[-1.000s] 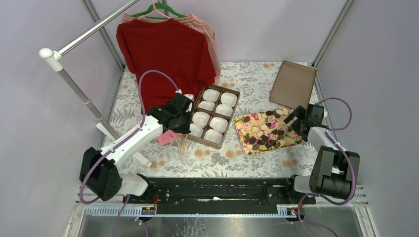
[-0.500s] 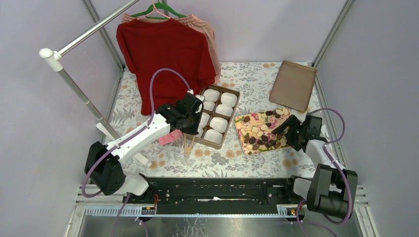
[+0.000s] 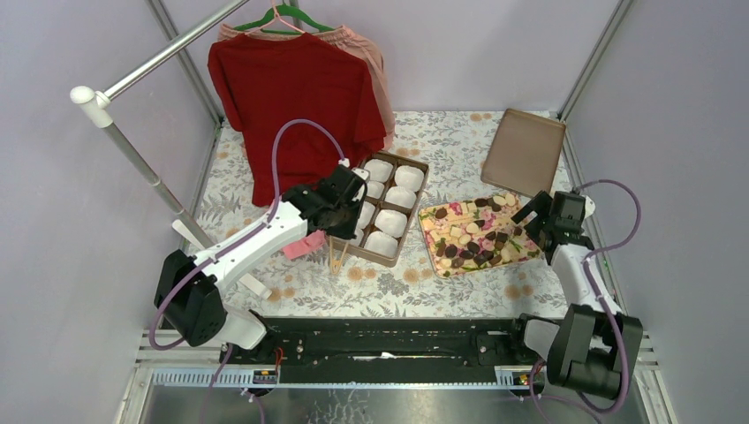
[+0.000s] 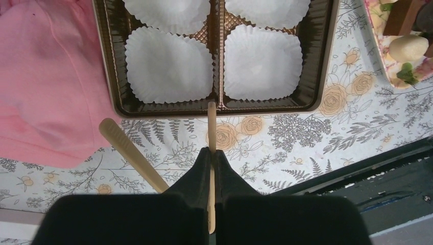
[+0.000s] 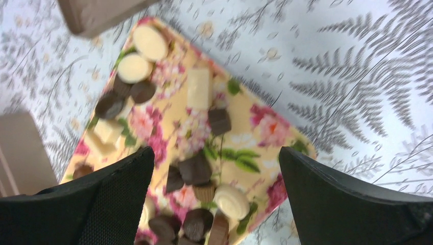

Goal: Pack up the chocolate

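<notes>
Our left arm (image 3: 252, 240) reaches forward and inward, left gripper (image 4: 212, 153) pinched on one leg of the tongs (image 4: 211, 122). Our right arm (image 3: 578, 269) stretches forward, right gripper (image 5: 215, 153) tilted down, jaws spread wide, empty.

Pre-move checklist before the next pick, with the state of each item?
1. Left gripper shut on the wooden tongs: ok.
2. Both tong arms between the fingers: not ok. Only one is clamped, and the free arm splays off to the side.
3. Right gripper open and holding nothing: ok.
4. Chocolates on the flowered tray under the right gripper: ok.
5. Paper cups in the box empty: ok for those in view.
6. Tong tip clear of the box rim: cannot tell, as the two overlap in the wrist view.
</notes>
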Robot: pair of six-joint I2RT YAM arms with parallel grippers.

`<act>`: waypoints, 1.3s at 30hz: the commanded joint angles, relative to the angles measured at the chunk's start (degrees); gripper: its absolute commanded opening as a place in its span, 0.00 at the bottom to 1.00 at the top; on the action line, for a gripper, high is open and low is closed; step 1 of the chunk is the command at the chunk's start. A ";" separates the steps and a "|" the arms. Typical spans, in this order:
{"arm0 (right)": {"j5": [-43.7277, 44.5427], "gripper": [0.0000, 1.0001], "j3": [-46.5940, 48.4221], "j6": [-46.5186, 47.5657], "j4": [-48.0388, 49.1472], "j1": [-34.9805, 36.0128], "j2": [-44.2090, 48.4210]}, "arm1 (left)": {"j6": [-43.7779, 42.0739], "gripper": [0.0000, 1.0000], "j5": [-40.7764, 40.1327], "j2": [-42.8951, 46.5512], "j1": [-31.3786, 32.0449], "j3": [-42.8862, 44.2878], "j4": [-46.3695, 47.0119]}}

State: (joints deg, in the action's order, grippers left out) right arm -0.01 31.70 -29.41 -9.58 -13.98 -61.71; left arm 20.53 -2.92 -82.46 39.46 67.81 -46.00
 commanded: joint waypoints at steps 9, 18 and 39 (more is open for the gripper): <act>5.76 1.00 8.68 1.74 5.73 -1.23 -17.10 | -4.04 0.00 -1.95 -0.76 0.37 1.43 1.53; -7.16 1.00 3.75 2.63 4.22 -1.14 -17.83 | -4.57 0.00 1.16 0.65 0.42 -0.29 3.04; -13.38 1.00 -3.29 2.03 -5.92 -0.63 6.22 | -3.22 0.00 3.77 -0.70 3.77 1.98 3.22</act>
State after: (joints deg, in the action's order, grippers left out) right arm -14.22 26.44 -27.09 -11.46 -15.22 -62.85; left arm 17.26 0.08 -82.41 42.04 67.75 -44.88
